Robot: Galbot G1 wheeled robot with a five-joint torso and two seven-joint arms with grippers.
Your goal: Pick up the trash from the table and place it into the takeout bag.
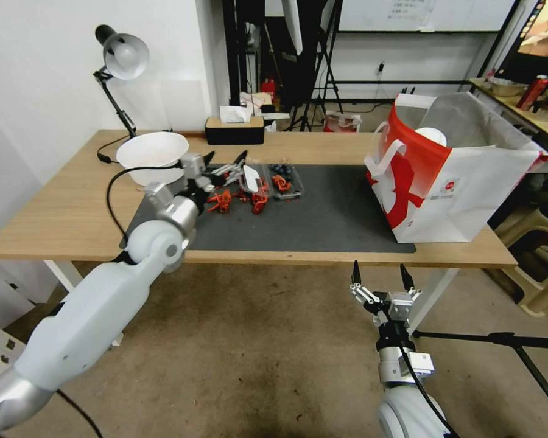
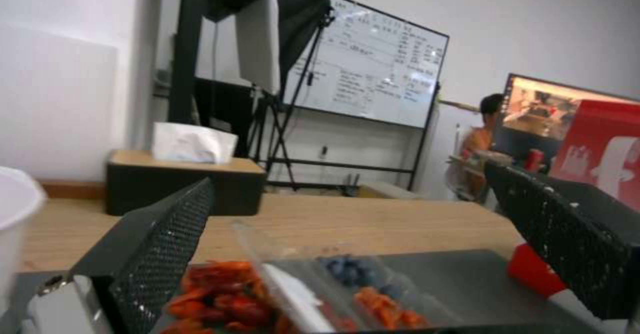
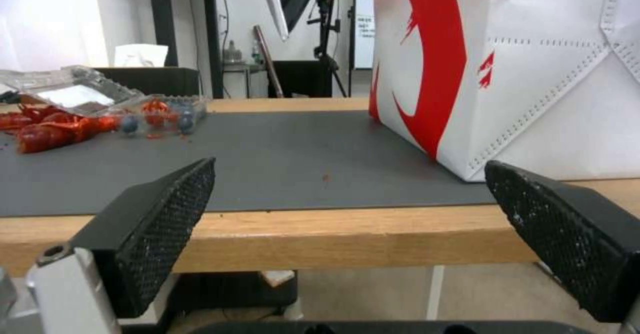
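Over the grey mat (image 1: 323, 213), at ten o'clock: my left gripper (image 1: 225, 163), jaws spread, at a clear tray (image 1: 259, 179) among red scraps. At two o'clock, takeout bag (image 1: 463, 194), upright. In front of the table (image 1: 61, 213): my right gripper (image 1: 379, 278), released.

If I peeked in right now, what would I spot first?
Probably the big takeout bag, white with a red figure, standing at the right end of the dark mat. Next, the left gripper, open well above the table, near a clear plastic tray and bright red scraps at the mat's left end, beside a white bowl.
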